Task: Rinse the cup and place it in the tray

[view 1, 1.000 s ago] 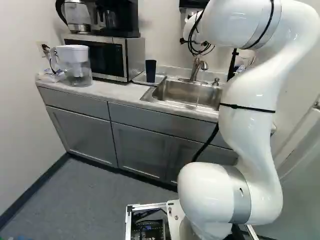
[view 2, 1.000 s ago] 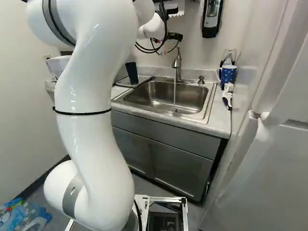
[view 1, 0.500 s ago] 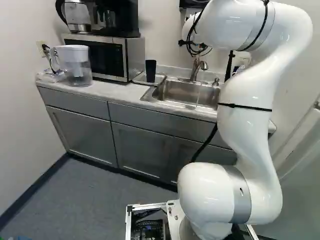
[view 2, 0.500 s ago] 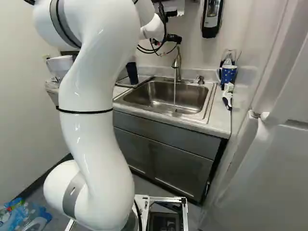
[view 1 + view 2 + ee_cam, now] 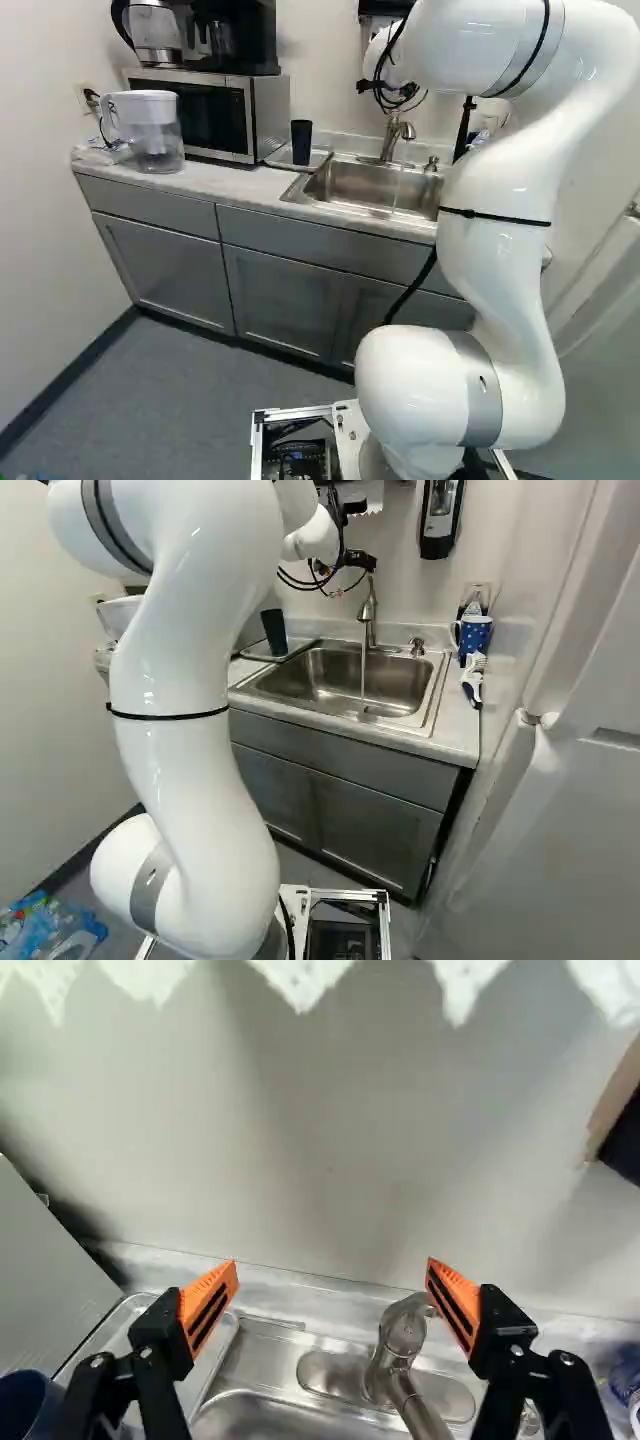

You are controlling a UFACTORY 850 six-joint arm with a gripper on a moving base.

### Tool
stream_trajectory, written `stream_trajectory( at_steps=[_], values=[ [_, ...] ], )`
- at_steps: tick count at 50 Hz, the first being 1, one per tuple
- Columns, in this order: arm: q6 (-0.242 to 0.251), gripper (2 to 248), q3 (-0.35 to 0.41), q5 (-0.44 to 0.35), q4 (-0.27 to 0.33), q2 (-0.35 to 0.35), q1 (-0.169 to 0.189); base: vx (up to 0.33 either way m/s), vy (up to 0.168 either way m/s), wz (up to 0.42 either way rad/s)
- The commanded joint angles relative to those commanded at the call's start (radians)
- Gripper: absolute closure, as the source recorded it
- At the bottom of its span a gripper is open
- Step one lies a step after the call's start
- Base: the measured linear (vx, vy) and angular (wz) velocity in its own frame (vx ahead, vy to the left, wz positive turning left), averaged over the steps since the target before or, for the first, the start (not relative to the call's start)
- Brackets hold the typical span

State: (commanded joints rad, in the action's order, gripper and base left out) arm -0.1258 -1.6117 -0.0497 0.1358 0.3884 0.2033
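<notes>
The arm (image 5: 500, 210) has moved at its upper part: the elbow is farther right in the left base view and farther left in the right base view than half a second ago. At the left of the left base view, one pitcher (image 5: 150, 130) stands on the surface (image 5: 230, 185). Next is one microwave (image 5: 195, 110), bearing one kettle (image 5: 157, 35) and one coffee maker (image 5: 240, 35); the wrist and right base views do not show these two appliances on top. To its right, the one dark blue cup (image 5: 302, 142) stands upright in the one tray (image 5: 292, 166). Then comes one sink (image 5: 345, 680) with one faucet (image 5: 368, 615) (water is running). Farther right, the right base view shows one spotted mug (image 5: 474, 636) and one brush (image 5: 472, 683); the left base view does not show the brush.

The gripper (image 5: 358, 559) is before the wall, above the sink area. Only the wrist view shows both fingers, two in number, each with an orange pad (image 5: 208, 1305). The jaws are wide apart and hold nothing. In that view, the cup is outside the finger nearer the microwave; the faucet is under the gripper (image 5: 333, 1264).
</notes>
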Motion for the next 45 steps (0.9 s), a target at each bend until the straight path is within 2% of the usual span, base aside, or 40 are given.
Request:
stream_trajectory(
  at_steps=[45],
  values=[
    [0.0, 3, 0.0, 0.017, 0.0, 0.0, 0.0, 0.0, 0.0, 0.0]
  ],
)
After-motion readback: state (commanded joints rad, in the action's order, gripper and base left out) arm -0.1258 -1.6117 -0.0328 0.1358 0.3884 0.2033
